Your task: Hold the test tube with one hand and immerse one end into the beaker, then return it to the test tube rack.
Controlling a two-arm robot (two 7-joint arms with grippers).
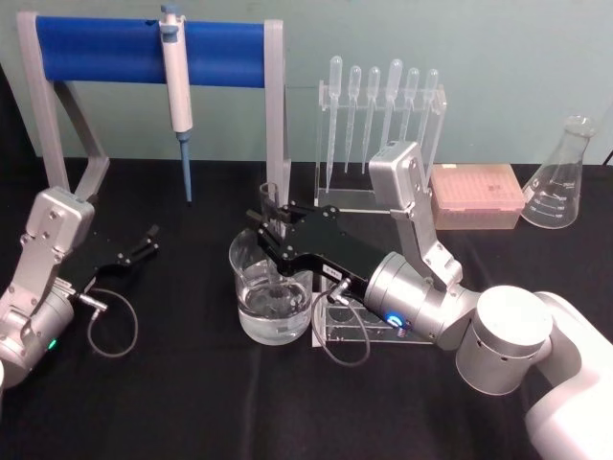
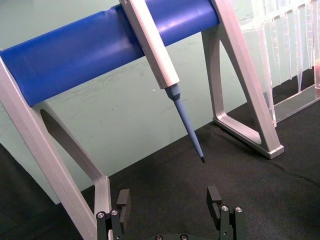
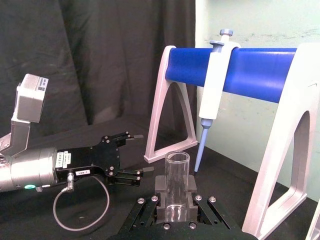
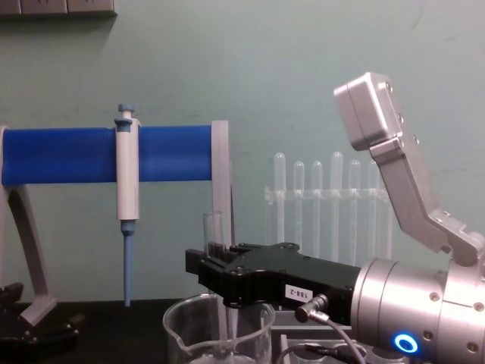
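- The right gripper (image 1: 271,222) is clamping the test tube (image 1: 269,201) upright, its jaws closed on the glass below the open rim.
- The tube's lower part is dipping inside the rim of the beaker (image 1: 251,254). Its tip is blurring behind glass and water, so its depth is hard to tell.
- The beaker is standing just beside the test tube rack (image 1: 356,333), which is lying largely hidden under the right wrist.
- The left gripper (image 1: 146,241) is resting at the table's left with its fingers spread, well apart from the beaker. Bare black table (image 1: 192,402) is lying between them.
- The micropipette (image 1: 176,81) is hanging from the blue stand (image 1: 105,50) behind, its tip apart from the tube.
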